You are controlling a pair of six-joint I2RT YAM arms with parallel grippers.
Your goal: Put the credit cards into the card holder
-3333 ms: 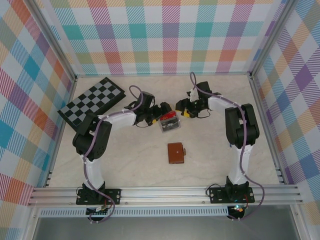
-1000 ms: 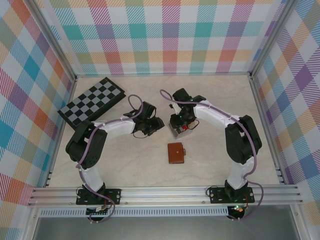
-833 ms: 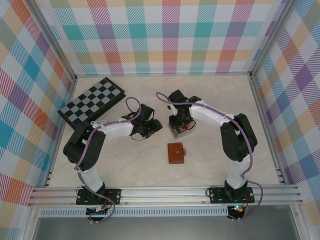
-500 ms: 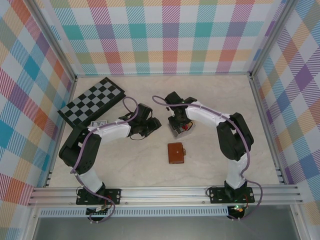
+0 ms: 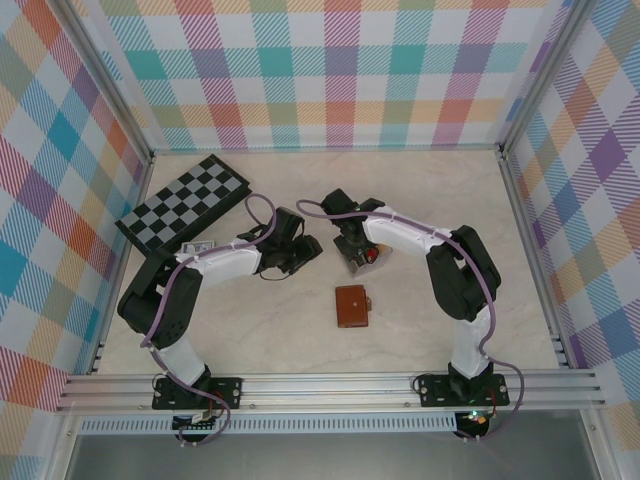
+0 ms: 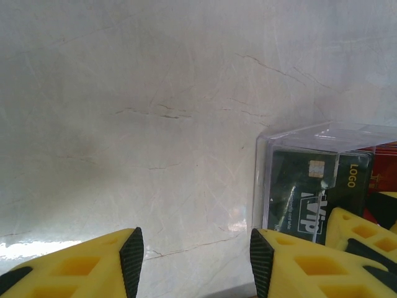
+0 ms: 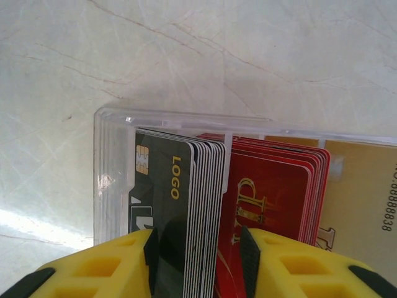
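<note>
Yellow fingers of right gripper (image 7: 198, 248) low over clear tray (image 7: 105, 155), straddling credit cards (image 7: 186, 186): edge of black stack and front red ones sit in gap between pads, tan ones off beyond right finger. Jaws part-spread; pinching or not, cannot tell. Left gripper (image 6: 195, 254) alongside, jaws apart over bare table (image 6: 124, 93), tray corner just to its right. Card holder (image 5: 351, 305) lies folded on table, nearer arm bases than both grippers, well apart from tray.
</note>
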